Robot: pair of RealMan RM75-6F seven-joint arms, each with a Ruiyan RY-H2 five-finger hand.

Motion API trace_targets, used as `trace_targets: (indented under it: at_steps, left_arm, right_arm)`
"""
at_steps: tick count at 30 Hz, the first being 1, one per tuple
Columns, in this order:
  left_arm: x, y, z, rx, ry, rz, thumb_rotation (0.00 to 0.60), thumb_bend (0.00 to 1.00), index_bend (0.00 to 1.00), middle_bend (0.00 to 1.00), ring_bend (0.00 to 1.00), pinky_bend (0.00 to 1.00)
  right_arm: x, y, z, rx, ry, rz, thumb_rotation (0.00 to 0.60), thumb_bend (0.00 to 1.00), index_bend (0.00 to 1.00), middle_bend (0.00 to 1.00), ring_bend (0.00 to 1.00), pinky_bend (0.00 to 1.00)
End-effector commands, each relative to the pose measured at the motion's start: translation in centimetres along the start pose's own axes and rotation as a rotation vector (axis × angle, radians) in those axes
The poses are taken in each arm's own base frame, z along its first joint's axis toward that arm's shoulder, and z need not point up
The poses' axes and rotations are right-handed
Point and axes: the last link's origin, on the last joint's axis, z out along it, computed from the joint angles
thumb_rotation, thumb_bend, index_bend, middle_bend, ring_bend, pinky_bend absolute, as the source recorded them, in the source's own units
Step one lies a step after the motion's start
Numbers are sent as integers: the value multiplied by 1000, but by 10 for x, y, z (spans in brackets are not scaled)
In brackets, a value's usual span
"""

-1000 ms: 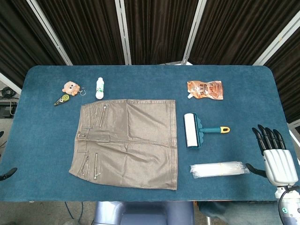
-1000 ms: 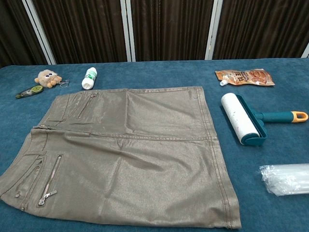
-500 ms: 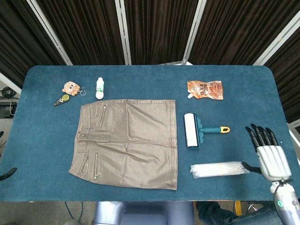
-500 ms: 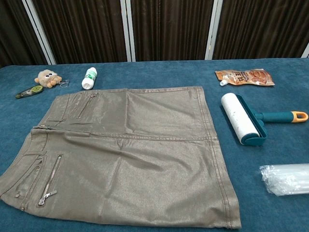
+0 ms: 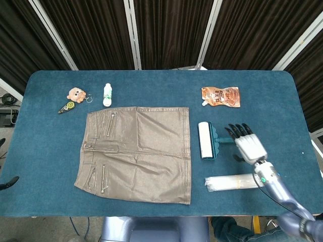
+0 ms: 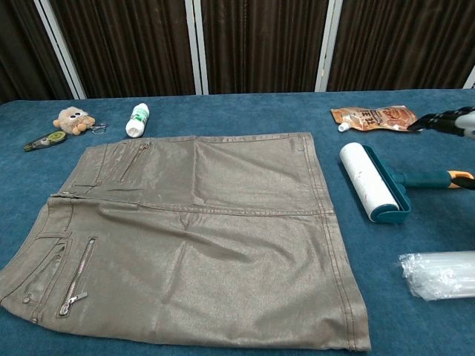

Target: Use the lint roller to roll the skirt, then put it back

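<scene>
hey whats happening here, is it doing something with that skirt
Not yet. The skirt lies flat and untouched on the blue table. The right hand is over the handle of the lint roller, which lies just right of the skirt, apparently about to pick it up. Its fingers point toward the roller head, and whether they have closed on the handle cannot be told. Only a dark tip of the left hand shows at the table's left edge.
</scene>
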Motion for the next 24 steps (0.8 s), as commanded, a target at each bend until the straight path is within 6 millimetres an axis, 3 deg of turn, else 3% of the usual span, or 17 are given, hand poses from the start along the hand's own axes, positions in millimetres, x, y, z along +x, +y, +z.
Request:
trace_targets:
  at_steps: [1,8,24]
  left_arm:
    - [-2,-1,1,7,-9,3,600,0,0,0,0,0]
    - [-4,-3,4,23,-16,11,600,0,0,0,0,0]
    - [-8,-1,6,24,-26,19,600,0,0,0,0,0]
  right_arm:
    - [-9,-9,23,7,-28,-20,600,537,47,0,0,0]
    - [-20,-11,40,-2,-41,-31,600,539,56,1,0,0]
    - [-48,-7,47,-4,-85,-109,600,537,53,1,0,0]
